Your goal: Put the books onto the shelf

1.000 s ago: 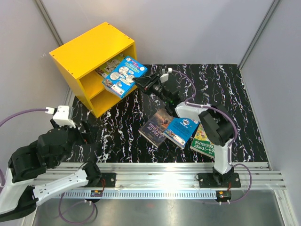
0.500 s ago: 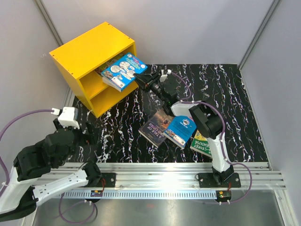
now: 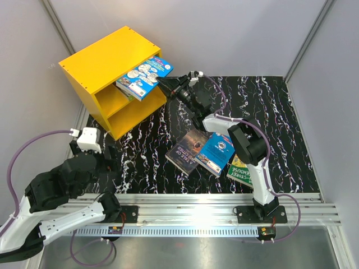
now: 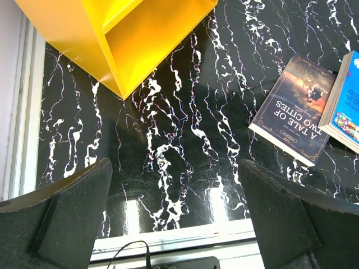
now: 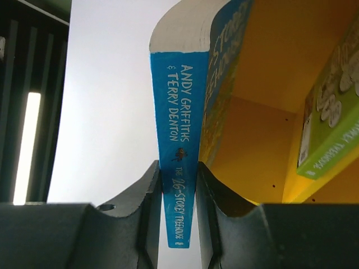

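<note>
Black-marbled table point(image 3: 280, 101): right end effector point(image 5: 178, 179) tight on blue book point(image 5: 175, 95), left end effector point(image 4: 174, 174) apart.

The worktop point(image 3: 269, 106) is black with thin white streaks all over it. A big yellow shelf point(image 3: 106, 56) stands on its far left corner, with the open side facing the middle. Three books lie flat near the middle. The dark book point(image 3: 188, 150) is on the left. A blue book point(image 3: 217, 152) rests partly on its right edge. A green book point(image 3: 241, 171) lies just right of the blue one, touching it. Inside the shelf is a green-edged book point(image 5: 328, 129).
</note>
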Controlling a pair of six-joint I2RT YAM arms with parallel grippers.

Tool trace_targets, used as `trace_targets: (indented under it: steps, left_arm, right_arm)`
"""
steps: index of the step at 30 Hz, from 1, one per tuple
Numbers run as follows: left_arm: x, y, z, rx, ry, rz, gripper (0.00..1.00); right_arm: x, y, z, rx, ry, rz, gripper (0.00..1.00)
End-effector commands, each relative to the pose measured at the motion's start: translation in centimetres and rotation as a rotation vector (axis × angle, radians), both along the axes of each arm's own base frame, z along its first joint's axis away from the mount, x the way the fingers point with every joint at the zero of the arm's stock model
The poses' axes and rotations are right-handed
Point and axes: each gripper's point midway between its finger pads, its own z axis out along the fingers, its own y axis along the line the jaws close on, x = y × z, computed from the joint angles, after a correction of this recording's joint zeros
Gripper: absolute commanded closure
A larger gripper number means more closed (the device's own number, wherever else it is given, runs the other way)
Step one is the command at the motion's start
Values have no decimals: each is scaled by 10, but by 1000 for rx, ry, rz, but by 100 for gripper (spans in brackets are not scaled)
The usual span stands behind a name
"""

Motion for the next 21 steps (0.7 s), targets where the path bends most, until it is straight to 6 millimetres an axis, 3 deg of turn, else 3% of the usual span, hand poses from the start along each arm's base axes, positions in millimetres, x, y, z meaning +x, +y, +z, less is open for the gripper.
trace_targets:
  steps: [1,6,13,21]
  left_arm:
    - [7,-2,10,-16,-54,9,1]
    - [8,-3,10,3,-56,6,1]
    - [8,-7,8,-17,-63,-11,1]
    - [8,-7,6,-23,-65,-10,1]
  right_arm:
    - [1,-2,50,16,-118,-53,100]
    - [23,6,36,-57,-60,-116,100]
    - [46,22,-10,-141,80,-169,100]
    - [64,37,-13,-188,131,-186,100]
